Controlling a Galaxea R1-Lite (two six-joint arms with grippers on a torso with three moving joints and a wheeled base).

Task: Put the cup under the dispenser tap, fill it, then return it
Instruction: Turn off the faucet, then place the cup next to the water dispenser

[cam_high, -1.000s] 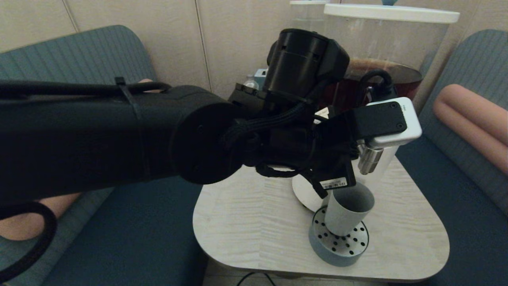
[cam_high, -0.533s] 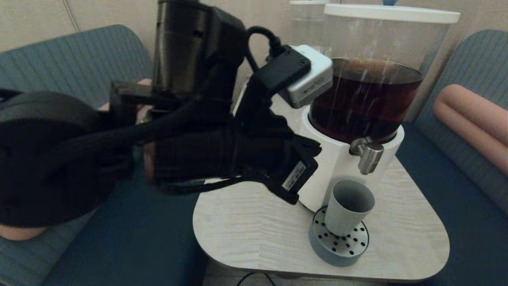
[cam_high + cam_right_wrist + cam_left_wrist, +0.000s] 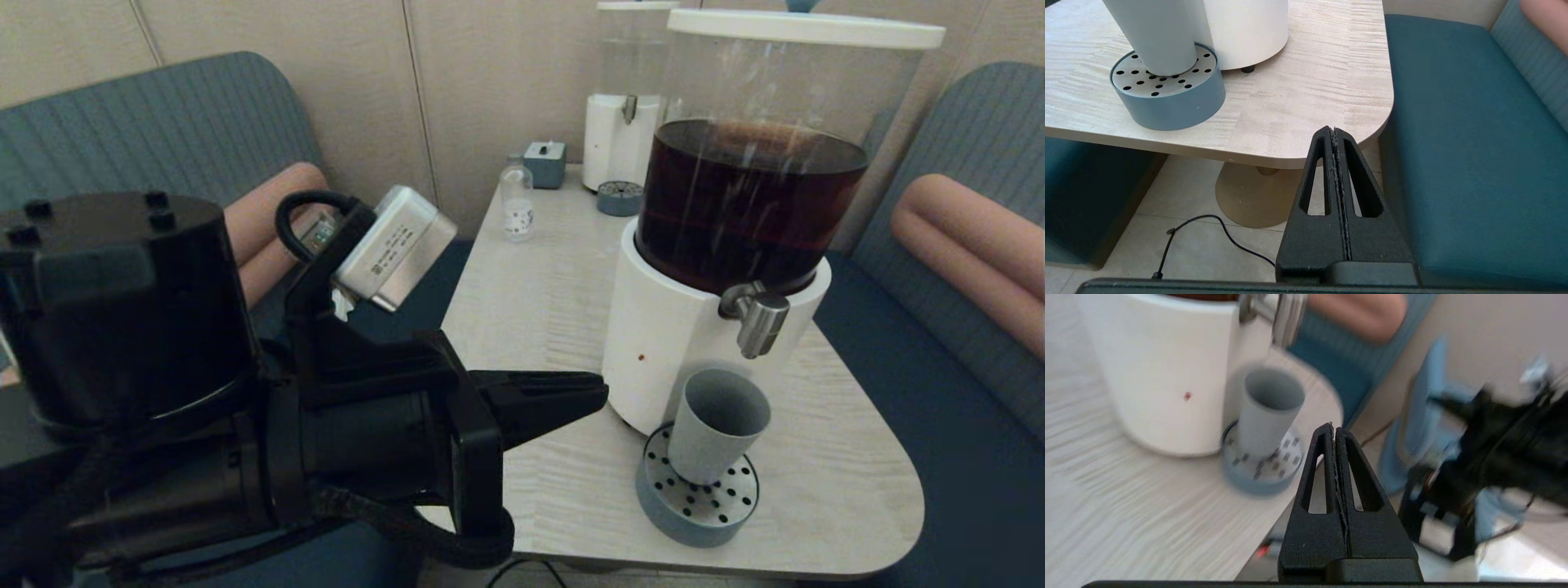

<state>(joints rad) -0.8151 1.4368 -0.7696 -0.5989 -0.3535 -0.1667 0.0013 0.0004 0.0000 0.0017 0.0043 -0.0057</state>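
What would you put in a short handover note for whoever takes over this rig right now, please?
Left gripper: jaws shut, empty, low over the table's near-left edge, pointing toward the cup.
Right gripper: jaws shut, empty, parked off the table's near-right corner, above the bench seat.
The cup stands upright on the drip tray, directly under the dispenser tap of the dark-liquid dispenser.
Done: cup placed under the tap.
Left: no liquid visible in the cup, so it still seems to need filling; then return it.

Grey-blue cup (image 3: 717,425) upright beneath steel tap (image 3: 758,320)
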